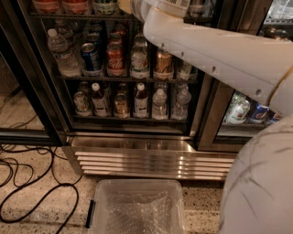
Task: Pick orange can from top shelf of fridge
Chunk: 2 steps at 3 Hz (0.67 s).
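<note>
My arm reaches from the right side up across the open fridge to its top shelf. My wrist ends at the upper edge of the view, above the middle of the racks. My gripper lies past that edge, out of sight, so I cannot tell whether it is wide, narrow or holding anything.

A small tan-orange sliver just left of my wrist, on the top shelf, looks like the orange can. So little of it shows that I cannot tell if anything touches it. Further left along that shelf only the bottoms of other containers show.

On the rack below stand a water bottle at the left end, then a blue can, a red cola can and a gold-bronze can near the right end. The lowest rack holds a row of small bottles and cans.

On the floor before the fridge's ribbed steel base sits a clear plastic bin. Black cables lie to its left.
</note>
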Motion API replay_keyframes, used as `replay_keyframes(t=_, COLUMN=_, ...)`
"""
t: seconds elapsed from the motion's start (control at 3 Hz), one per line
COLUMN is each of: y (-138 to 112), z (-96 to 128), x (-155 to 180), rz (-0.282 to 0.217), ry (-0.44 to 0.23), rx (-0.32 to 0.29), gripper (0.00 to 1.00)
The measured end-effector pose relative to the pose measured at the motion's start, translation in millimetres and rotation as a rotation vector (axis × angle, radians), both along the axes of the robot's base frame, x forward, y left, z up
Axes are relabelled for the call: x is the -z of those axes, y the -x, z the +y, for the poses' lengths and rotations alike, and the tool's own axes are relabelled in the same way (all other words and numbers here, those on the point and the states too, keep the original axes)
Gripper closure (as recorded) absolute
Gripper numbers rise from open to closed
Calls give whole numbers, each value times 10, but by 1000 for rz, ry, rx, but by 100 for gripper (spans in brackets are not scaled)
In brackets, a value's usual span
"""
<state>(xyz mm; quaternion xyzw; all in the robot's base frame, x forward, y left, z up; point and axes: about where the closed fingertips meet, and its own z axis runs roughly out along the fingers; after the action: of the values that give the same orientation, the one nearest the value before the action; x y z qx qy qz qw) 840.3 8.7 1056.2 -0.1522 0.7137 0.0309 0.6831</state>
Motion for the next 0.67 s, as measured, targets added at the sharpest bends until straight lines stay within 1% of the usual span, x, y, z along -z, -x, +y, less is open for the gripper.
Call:
replay_keyframes(t=0.33, y=-21, z=-49, x=2, rz=-5, ry=-1, rx=8, gripper=70)
replay_keyframes(t=0.67, y=-5, z=-28, x=-1, rz=-5, ry=-1, rx=7, gripper=93)
